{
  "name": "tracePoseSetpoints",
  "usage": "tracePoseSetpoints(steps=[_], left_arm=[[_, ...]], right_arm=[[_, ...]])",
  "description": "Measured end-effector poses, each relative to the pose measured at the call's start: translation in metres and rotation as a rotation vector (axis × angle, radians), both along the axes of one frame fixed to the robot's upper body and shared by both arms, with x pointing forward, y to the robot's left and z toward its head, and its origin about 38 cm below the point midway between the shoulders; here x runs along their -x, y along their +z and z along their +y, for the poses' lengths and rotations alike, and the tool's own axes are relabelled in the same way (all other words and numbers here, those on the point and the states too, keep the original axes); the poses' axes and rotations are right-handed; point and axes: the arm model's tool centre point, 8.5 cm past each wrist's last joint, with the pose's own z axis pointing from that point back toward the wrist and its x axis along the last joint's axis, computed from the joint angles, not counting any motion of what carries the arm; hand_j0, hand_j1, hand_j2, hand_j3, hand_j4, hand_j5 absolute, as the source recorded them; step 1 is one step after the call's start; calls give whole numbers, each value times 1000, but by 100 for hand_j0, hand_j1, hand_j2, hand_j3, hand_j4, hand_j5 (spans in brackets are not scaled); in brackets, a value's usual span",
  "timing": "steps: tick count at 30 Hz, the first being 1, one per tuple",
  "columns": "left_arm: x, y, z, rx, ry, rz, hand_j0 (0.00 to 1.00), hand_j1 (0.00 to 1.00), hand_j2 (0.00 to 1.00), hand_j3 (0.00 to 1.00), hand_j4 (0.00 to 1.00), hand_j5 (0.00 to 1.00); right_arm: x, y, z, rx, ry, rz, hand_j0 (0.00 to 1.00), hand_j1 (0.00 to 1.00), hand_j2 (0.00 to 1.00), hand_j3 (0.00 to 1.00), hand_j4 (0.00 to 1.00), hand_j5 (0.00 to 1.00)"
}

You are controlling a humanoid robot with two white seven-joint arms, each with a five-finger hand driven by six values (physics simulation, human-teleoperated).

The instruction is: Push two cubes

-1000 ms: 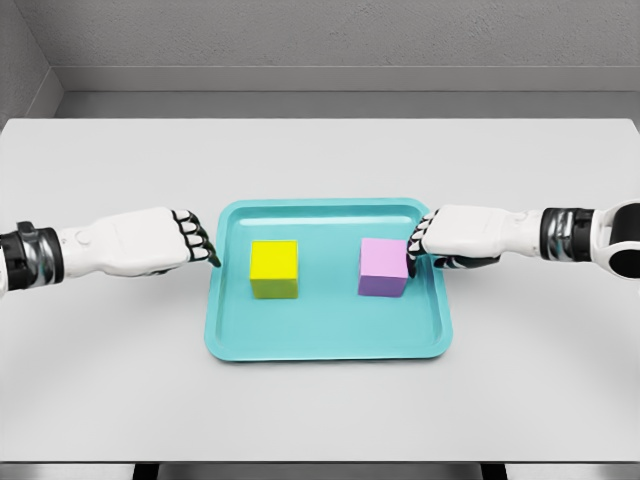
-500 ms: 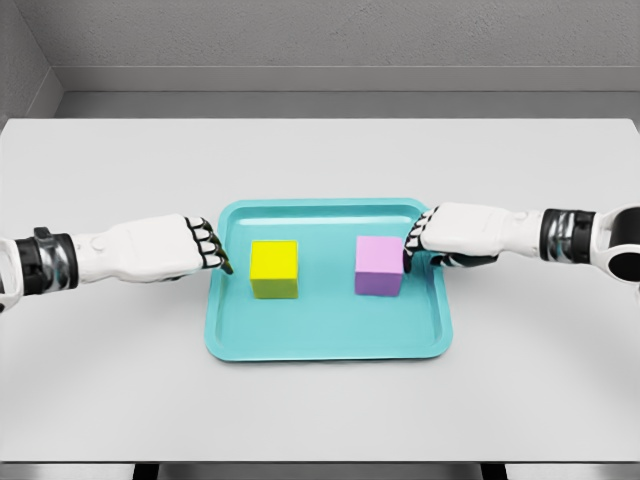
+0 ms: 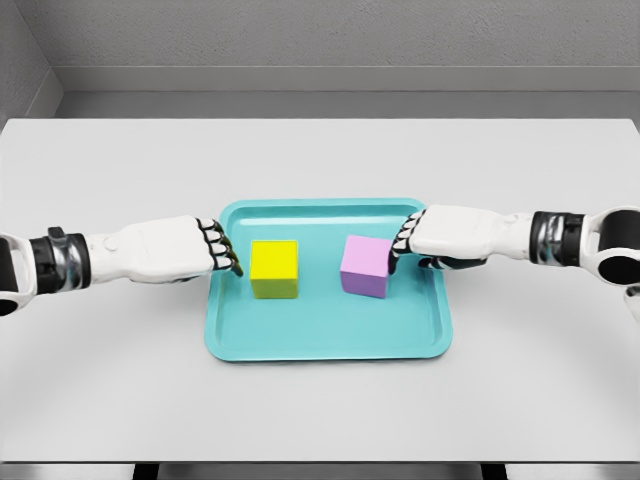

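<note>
Grey table (image 3: 320, 400), teal tray (image 3: 325, 345), right hand (image 3: 440, 238) against purple cube (image 3: 365, 267)

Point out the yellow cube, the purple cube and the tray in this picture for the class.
yellow cube (image 3: 274, 262), head view, on its top face.
purple cube (image 3: 364, 259), head view, on its top face.
tray (image 3: 325, 335), head view, on its bare floor in front of the cubes.

We find ourselves in a bare simulated test room rather than any lived-in place, as shown by the plain white table (image 3: 320, 150), the featureless grey wall (image 3: 330, 35) behind it, and the flat, evenly lit, render-like surfaces all around us.
</note>
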Motion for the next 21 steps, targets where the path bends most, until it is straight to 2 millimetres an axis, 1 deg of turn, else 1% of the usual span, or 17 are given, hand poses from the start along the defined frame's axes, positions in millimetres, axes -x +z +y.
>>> tracePoseSetpoints(steps=[4, 9, 12, 21], left_arm=[[0, -1, -4, 3, -4, 2, 77, 77, 77, 77, 77, 77], [0, -3, -11, 9, -13, 11, 77, 77, 77, 77, 77, 77], [-2, -1, -15, 12, -18, 6, 77, 77, 77, 77, 77, 77], [-4, 1, -27, 27, -31, 5, 77, 77, 77, 77, 77, 77]], right_arm=[[-2, -2, -1, 1, -9, 5, 60, 60, 60, 60, 60, 60], [-10, -5, -14, 7, -54, 13, 60, 60, 60, 60, 60, 60], [-11, -7, -17, 8, -65, 16, 60, 60, 60, 60, 60, 60], [-14, -11, -6, -18, -59, 29, 60, 60, 60, 60, 60, 60]])
